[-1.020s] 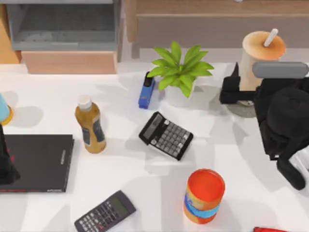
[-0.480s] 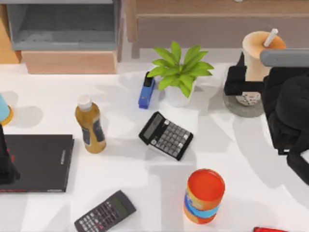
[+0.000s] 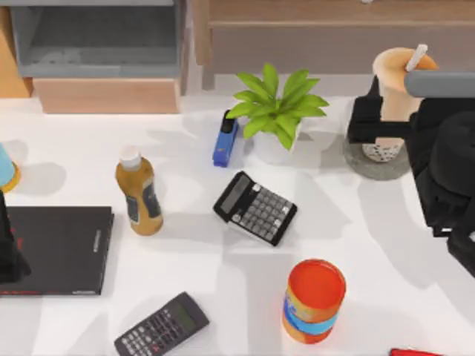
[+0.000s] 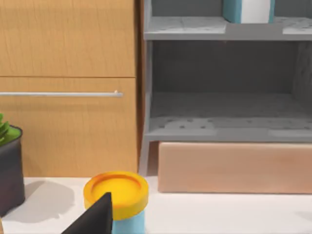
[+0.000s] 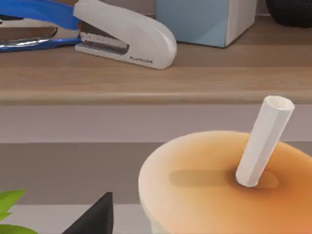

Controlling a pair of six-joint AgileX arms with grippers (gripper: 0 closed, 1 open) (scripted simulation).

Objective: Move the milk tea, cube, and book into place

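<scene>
My left gripper (image 3: 9,259) sits parked at the far left edge of the frame, over the black book (image 3: 63,248); I cannot tell how its jaws stand. At the upper right, my right gripper (image 3: 382,122) has let go of the milk tea (image 3: 401,85) and is drawing away from the cup, with its base at the grey coaster (image 3: 371,167). I judge the milk tea step to be done. Next I must draw the right gripper clear without tipping it.
</scene>
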